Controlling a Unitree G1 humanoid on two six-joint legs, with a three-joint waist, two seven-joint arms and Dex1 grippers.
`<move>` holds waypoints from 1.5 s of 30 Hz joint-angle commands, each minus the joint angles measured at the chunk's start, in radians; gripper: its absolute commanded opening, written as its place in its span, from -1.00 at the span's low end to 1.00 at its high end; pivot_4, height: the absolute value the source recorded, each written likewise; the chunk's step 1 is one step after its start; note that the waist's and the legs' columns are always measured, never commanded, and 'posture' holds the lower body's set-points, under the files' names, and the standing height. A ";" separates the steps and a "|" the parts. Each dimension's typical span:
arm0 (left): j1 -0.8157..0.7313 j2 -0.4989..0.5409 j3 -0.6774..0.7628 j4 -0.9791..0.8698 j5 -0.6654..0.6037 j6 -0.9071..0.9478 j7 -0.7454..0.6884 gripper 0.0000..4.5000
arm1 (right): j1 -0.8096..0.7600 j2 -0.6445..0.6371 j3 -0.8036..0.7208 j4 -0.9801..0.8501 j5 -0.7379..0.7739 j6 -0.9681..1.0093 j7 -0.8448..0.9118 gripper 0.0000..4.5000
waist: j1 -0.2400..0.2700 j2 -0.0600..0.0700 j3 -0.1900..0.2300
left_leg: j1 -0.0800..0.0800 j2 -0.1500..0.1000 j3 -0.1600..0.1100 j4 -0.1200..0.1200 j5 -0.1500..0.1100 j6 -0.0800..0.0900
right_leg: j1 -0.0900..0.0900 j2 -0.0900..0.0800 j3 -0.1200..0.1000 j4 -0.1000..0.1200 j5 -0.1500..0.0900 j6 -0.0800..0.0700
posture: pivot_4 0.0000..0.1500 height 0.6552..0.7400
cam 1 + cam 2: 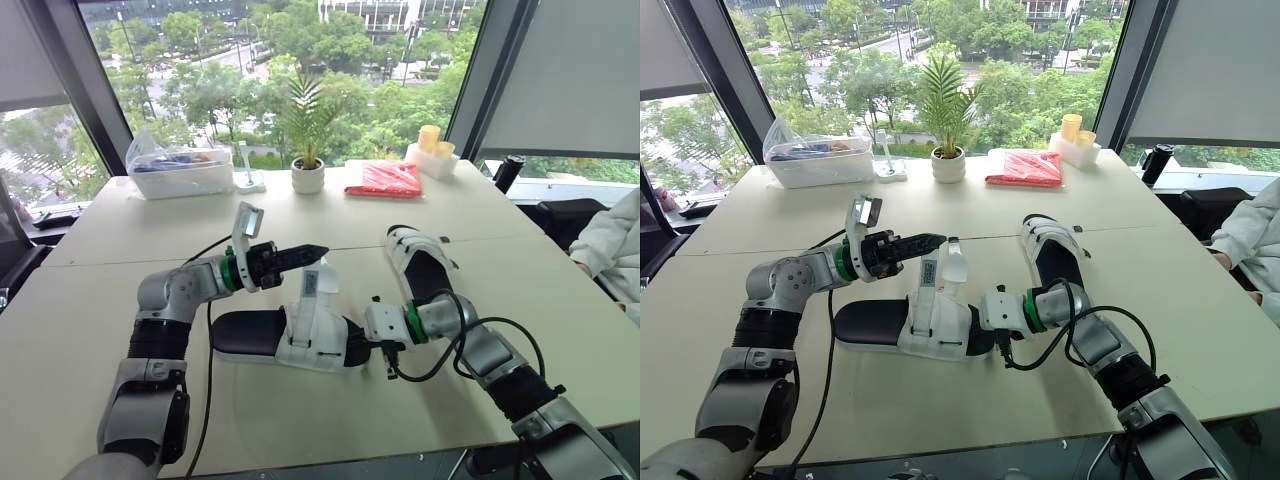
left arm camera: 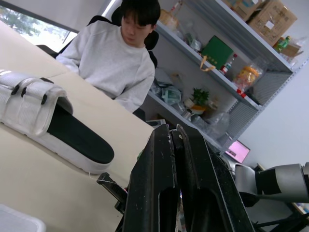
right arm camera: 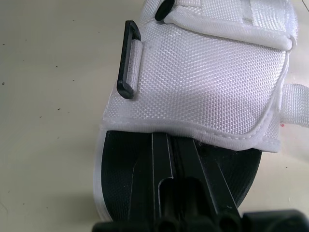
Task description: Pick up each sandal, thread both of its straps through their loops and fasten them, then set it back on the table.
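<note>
A white sandal with a black footbed (image 1: 285, 338) lies at the table's middle, and its two loose straps (image 1: 318, 285) stand upright. My left gripper (image 1: 320, 250) hovers just above the strap tips, pointing right; its fingers (image 2: 176, 164) are shut with nothing between them. My right gripper (image 1: 355, 350) lies at the sandal's right end, shut, with its fingers (image 3: 169, 159) resting on the footbed and their tips at the edge of the white upper. A black loop (image 3: 126, 60) sits on that upper's side. The second sandal (image 1: 420, 262), with its straps lying flat, is behind the right arm.
A potted plant (image 1: 308, 170), a plastic box with a bag (image 1: 180, 170), a red packet (image 1: 385, 180) and yellow candles (image 1: 432, 148) line the far edge of the table. A person in a light sweatshirt (image 2: 116, 58) sits at the right side, sleeve (image 1: 612, 250) near the table.
</note>
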 commanded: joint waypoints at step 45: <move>0.030 0.016 -0.197 0.554 0.537 -0.726 -0.021 -0.98 | 0.047 -0.016 0.035 -0.006 -0.042 0.037 0.018 -1.00 | -0.001 0.000 -0.002 | 0.000 0.000 0.000 0.000 0.000 0.000 | 0.000 0.000 0.000 0.000 0.000 0.000 | 1.00 1.00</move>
